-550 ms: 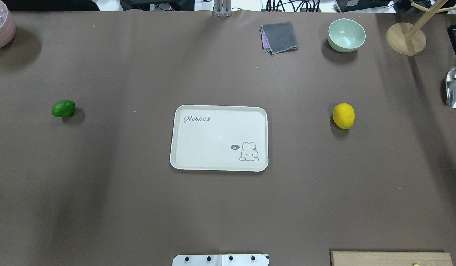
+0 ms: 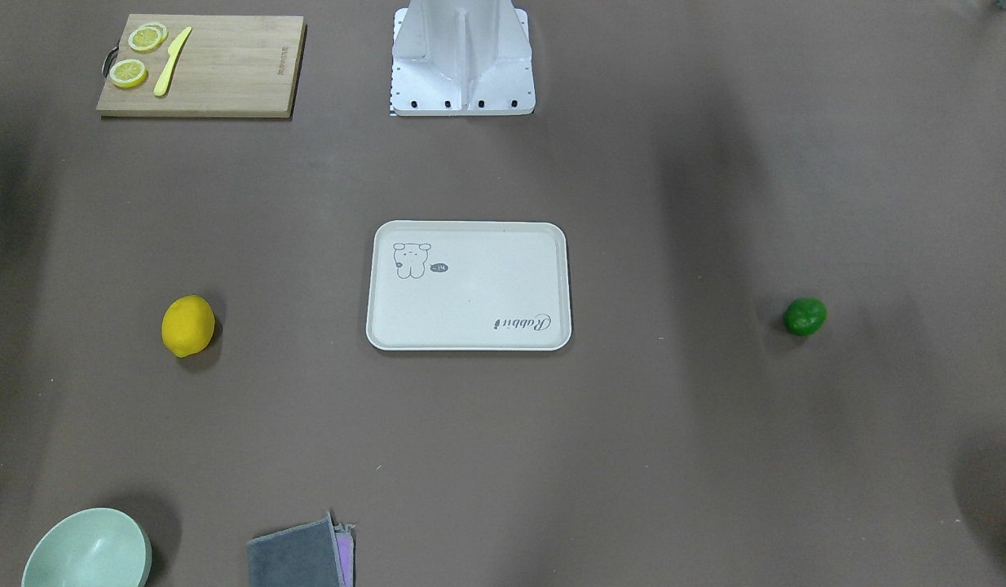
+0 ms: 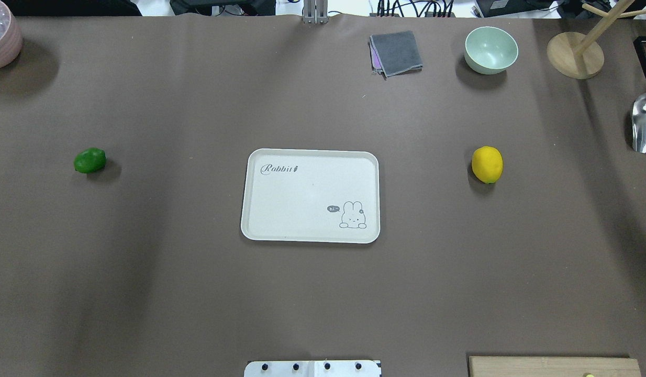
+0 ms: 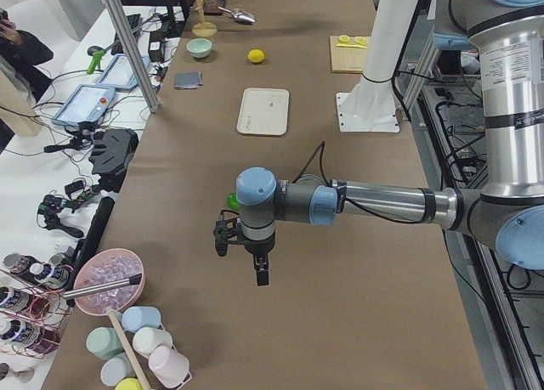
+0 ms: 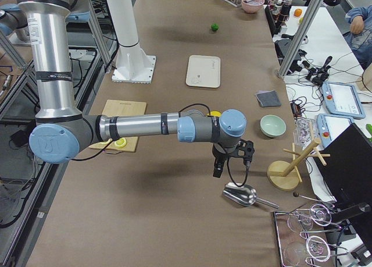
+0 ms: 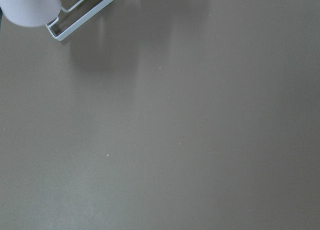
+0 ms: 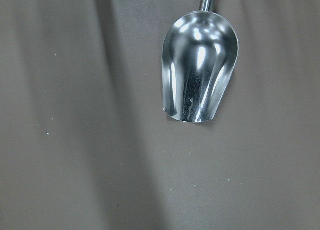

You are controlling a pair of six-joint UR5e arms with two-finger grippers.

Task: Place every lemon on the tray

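Open brown table (image 3: pixel 197 288) lay on every side of the tray (image 3: pixel 302 199). The green lemon (image 3: pixel 90 160) and yellow lemon (image 3: pixel 487 164) sat well apart from the tray. Beyond the tray stood a grey cloth (image 3: pixel 396 52) and a green bowl (image 3: pixel 490 50).

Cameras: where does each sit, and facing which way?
Front-facing: across brown table, steeply down; white robot base on top.
Overhead: behind robot, forward-down; base edge only.
Left: table's left end; left arm's claw near.
Right: right end; right claw above shiny steel scoop.
Left wrist: down on table.
Right wrist: down on scoop.
Shared: cream rectangular tray, all four exteriors.
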